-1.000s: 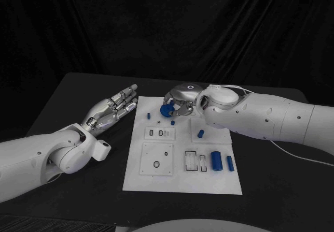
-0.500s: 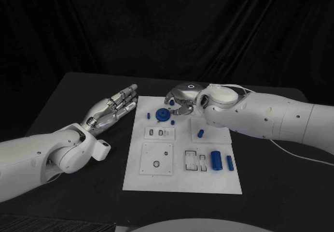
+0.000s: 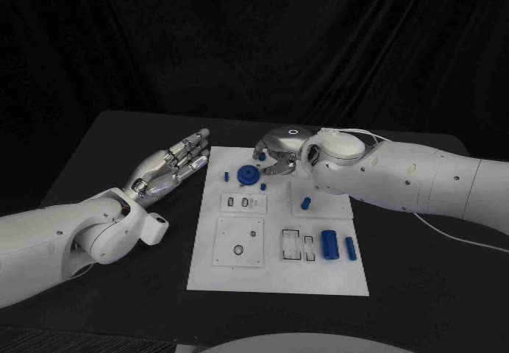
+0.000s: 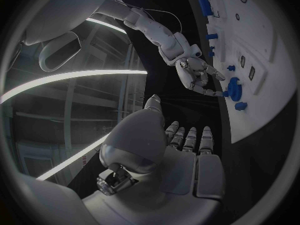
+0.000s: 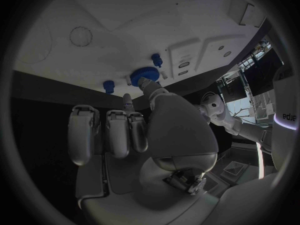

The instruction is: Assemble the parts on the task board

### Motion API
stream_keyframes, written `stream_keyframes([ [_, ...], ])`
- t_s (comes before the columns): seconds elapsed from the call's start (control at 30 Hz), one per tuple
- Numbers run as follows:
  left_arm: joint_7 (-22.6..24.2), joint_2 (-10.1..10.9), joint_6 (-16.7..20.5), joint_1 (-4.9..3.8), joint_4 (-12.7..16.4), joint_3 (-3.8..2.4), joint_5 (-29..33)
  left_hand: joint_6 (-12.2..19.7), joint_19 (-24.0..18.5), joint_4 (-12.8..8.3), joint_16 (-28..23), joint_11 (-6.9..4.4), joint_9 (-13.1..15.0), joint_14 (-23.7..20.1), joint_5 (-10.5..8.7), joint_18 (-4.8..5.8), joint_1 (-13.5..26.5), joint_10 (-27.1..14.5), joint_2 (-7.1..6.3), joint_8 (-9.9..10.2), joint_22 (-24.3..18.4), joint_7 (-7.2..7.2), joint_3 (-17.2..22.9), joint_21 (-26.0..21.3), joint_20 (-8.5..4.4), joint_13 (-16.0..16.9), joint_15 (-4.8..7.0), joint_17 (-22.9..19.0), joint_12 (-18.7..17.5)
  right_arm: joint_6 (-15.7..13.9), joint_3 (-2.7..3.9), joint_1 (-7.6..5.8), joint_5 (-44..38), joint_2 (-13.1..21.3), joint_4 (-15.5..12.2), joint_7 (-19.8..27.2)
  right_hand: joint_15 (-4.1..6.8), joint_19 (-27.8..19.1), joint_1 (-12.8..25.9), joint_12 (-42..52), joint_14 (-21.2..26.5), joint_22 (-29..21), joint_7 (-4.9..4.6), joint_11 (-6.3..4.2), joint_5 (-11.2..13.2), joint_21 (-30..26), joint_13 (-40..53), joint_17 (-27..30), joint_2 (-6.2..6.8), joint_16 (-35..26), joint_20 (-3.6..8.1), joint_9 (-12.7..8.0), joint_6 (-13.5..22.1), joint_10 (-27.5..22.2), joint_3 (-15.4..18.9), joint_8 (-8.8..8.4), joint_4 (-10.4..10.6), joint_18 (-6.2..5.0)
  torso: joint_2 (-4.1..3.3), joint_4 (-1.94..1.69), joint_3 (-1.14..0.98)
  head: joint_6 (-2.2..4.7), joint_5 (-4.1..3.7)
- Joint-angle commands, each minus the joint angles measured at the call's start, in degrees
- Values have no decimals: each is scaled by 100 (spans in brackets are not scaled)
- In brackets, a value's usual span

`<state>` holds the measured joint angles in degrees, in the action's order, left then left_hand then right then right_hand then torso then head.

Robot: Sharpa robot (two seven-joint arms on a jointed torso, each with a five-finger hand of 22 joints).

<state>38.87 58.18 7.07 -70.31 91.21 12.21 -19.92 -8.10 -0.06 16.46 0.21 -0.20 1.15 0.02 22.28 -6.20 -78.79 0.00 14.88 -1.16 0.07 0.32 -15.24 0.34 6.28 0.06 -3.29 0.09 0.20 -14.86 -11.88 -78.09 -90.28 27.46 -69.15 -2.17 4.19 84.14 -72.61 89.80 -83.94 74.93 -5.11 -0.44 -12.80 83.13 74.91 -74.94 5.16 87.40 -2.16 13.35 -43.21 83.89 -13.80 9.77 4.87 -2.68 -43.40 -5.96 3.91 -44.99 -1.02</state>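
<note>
While the round blue gear-like disc (image 3: 247, 174) lies on the white rectangular task board (image 3: 278, 276), we see the right hand (image 3: 280, 151) beside it, fingers apart, empty; the left hand (image 3: 170, 168) flat, empty.

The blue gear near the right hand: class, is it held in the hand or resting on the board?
Resting on the task board: the blue gear lies flat beside the right hand.

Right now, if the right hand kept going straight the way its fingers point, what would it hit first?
Probably the round blue gear on the task board. The right hand points toward it with fingers apart, holding nothing; depth is unclear, so it might pass just above.
</note>
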Motion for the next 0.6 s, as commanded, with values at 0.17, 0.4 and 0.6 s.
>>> stream_keyframes([
  [0.17,740,-16,-60,-8,4,-4,23,-15,6,-6,-21,54,8,-2,39,-96,-89,0,-1,-5,-7,36,28,-34,41,-6,-23,-9,-20,71,2,15,-12,-77,19,114,-1,210,185,20,-525,1066,28,-6,534,45,1509,-1127,50,-8,-2,-51,-44,611,272,-81,131,65,1,1,1,-2,-14],
  [0.4,734,-23,-64,-8,2,-4,23,-16,6,-10,-21,53,8,-2,55,-98,-99,0,-2,-5,-7,36,33,-34,44,-6,-25,-9,-20,141,2,16,-12,-173,123,140,-1,212,189,20,-525,1068,30,-8,549,48,1509,-1127,58,-7,-1,-56,-32,611,289,-91,137,66,-1,0,3,1,-15],
  [0.6,734,-34,-75,-8,-2,-4,23,-16,6,-14,-21,54,8,-2,68,-99,-107,0,-4,-5,-7,36,36,-34,47,-6,-26,-9,-20,213,2,37,-12,-295,248,155,2,217,102,20,-526,1077,30,-10,313,50,1509,-1130,11,-3,3,-80,-27,611,311,-119,111,68,0,-3,5,3,-13],
])
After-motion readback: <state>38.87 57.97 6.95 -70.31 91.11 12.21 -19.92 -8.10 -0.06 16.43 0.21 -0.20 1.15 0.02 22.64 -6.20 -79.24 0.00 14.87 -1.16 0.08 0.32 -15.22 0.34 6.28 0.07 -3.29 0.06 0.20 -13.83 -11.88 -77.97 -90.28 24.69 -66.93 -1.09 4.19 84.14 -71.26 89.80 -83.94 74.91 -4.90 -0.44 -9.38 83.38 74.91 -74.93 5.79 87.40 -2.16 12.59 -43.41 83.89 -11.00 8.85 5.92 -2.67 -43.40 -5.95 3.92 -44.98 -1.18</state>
